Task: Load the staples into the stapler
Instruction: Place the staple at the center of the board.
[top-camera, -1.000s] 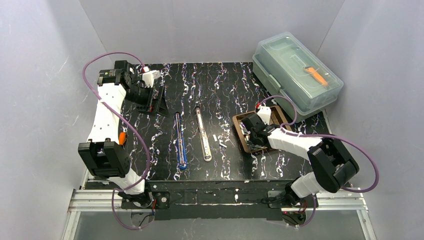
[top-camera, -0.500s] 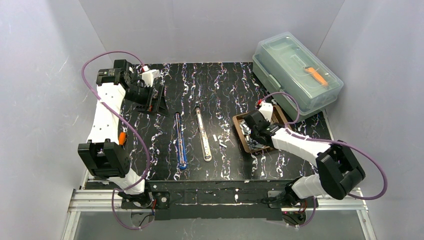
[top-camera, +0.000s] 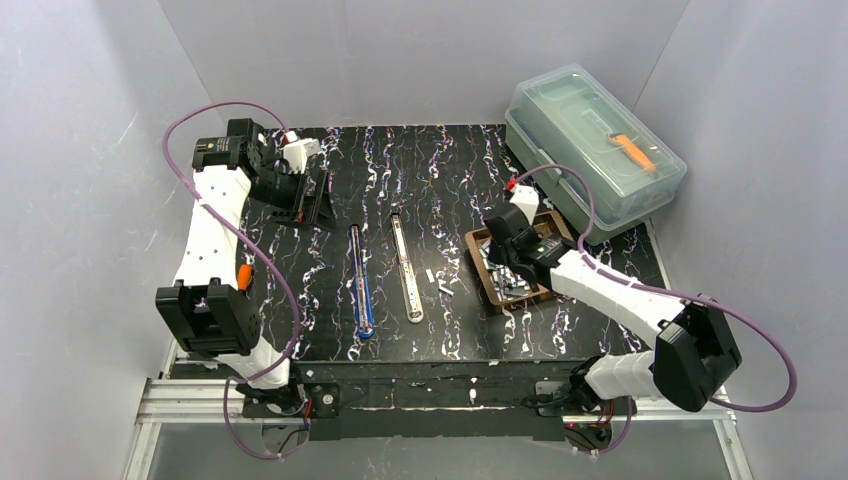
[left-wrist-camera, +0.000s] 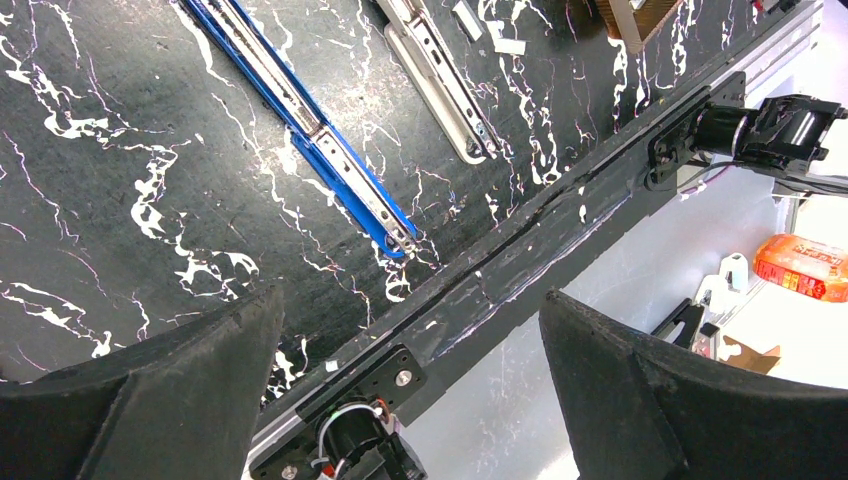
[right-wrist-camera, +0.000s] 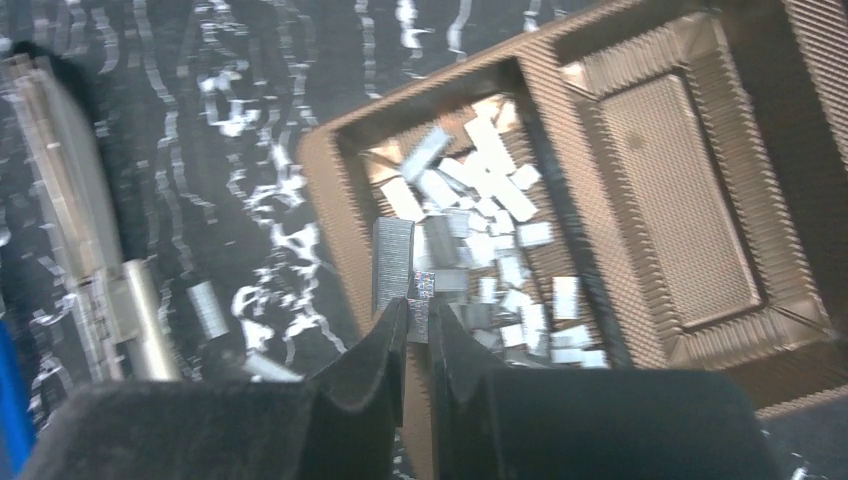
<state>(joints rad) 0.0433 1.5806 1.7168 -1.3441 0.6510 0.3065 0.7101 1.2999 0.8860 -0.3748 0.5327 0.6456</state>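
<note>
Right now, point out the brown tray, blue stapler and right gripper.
brown tray (right-wrist-camera: 690, 200), right wrist view, bare compartment floor
blue stapler (left-wrist-camera: 345, 180), left wrist view, mid rail
right gripper (right-wrist-camera: 417, 315), right wrist view, between fingertips

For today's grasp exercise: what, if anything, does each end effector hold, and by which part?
The right end effector pinches a staple strip by one end; the left end effector, open, holds nothing.

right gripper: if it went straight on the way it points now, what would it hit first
Probably the loose staples piled in the brown tray, right beyond the staple strip pinched in the right gripper. Depth is unclear from the wrist view.
</note>
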